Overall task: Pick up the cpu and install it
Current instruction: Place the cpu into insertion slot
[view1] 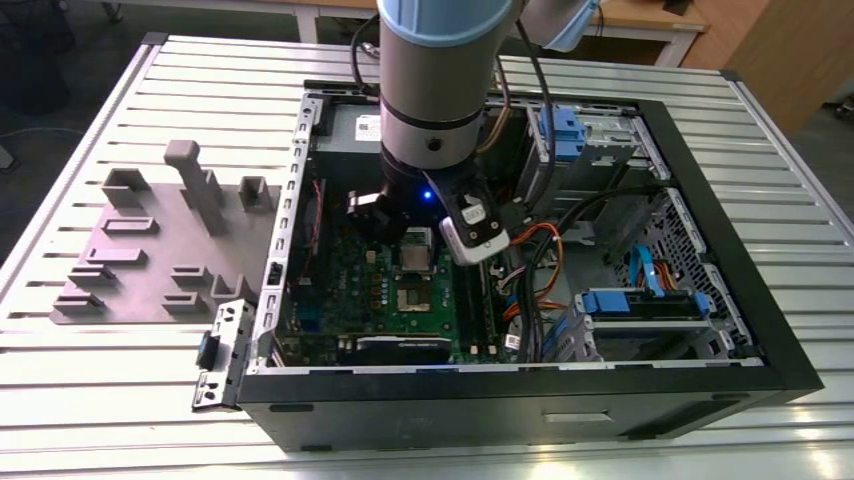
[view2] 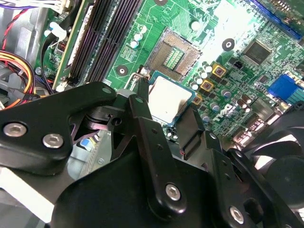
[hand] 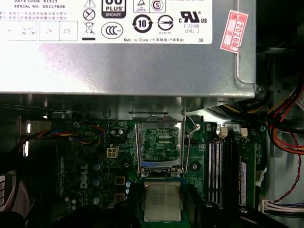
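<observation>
The cpu (view2: 168,97) (hand: 162,202), a small square chip with a silvery top, sits between my gripper's black fingers (view2: 142,114), which are shut on its edges. My gripper (view1: 416,245) (view2: 167,100) (hand: 162,205) hangs inside the open computer case (view1: 534,390), over the green motherboard (view1: 387,275). The socket (view2: 173,57) (hand: 159,147) (view1: 411,297) lies open just beyond the cpu, its pin field bare and its wire lever (hand: 190,130) raised. The cpu is held above the board, beside the socket and apart from it.
A grey power supply box (hand: 128,57) (view1: 350,128) with a white label stands past the socket. Memory slots (view2: 109,33) (hand: 221,161) run alongside it. Orange and red cables (view1: 534,240) and blue drive bays (view1: 641,300) fill the case's right. A grey fixture plate (view1: 160,240) lies outside.
</observation>
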`<act>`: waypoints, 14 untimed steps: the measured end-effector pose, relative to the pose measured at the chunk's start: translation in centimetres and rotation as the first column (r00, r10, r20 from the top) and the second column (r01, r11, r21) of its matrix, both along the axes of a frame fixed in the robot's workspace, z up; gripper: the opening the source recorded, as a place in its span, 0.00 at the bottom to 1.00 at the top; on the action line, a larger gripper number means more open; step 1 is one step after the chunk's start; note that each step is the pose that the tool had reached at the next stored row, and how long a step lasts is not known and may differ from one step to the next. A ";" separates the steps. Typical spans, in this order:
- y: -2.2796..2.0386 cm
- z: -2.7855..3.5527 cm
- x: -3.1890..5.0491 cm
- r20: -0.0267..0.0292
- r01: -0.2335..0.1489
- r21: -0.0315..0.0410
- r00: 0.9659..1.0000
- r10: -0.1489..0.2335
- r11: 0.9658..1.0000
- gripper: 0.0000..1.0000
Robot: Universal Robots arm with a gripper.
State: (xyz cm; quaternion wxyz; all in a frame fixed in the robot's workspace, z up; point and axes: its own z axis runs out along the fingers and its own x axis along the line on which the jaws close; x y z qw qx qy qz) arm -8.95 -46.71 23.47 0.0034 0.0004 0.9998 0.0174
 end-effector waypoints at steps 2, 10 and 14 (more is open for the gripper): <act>0.00 -0.04 0.00 0.000 0.000 0.000 1.000 0.000 1.000 0.47; 0.00 -0.20 0.00 0.000 0.000 0.000 1.000 0.000 1.000 0.47; 0.00 -0.28 0.00 0.000 0.000 0.000 1.000 0.000 1.000 0.47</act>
